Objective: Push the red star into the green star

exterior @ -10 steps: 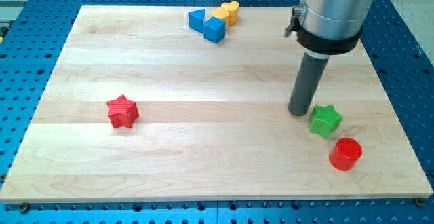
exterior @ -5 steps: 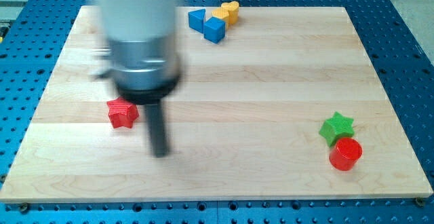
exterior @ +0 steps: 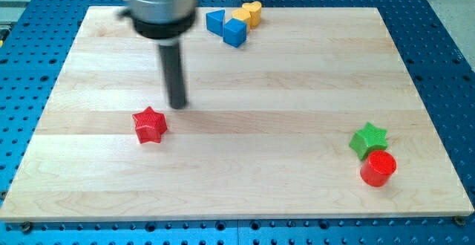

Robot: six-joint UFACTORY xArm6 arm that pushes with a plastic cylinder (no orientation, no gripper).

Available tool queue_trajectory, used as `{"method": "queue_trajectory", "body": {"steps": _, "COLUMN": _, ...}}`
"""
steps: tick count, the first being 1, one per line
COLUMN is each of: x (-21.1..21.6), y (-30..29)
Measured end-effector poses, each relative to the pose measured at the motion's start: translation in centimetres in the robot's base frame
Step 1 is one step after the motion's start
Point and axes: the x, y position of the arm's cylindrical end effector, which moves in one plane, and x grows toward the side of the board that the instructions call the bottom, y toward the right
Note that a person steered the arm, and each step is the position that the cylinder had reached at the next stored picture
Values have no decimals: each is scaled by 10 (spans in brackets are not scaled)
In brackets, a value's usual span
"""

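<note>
The red star lies on the wooden board at the view's left of centre. The green star lies far to the view's right, touching the red cylinder just below it. My tip stands on the board just above and to the right of the red star, a small gap apart from it. The rod rises from the tip to the arm's grey body at the view's top.
Two blue blocks and a yellow heart are clustered at the view's top centre. The board is ringed by a blue perforated table.
My tip swept from beside the green star across to the left, passed below the red star, and now stands above-right of it. The red star shifted right and down; the green star moved slightly right.
</note>
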Motion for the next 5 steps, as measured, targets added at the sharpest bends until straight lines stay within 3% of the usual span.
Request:
{"method": "queue_trajectory", "body": {"steps": 1, "x": 19, "y": -85}}
{"method": "queue_trajectory", "body": {"steps": 3, "x": 62, "y": 101}}
{"method": "queue_trajectory", "body": {"steps": 4, "x": 51, "y": 19}}
{"method": "queue_trajectory", "body": {"steps": 5, "x": 99, "y": -11}}
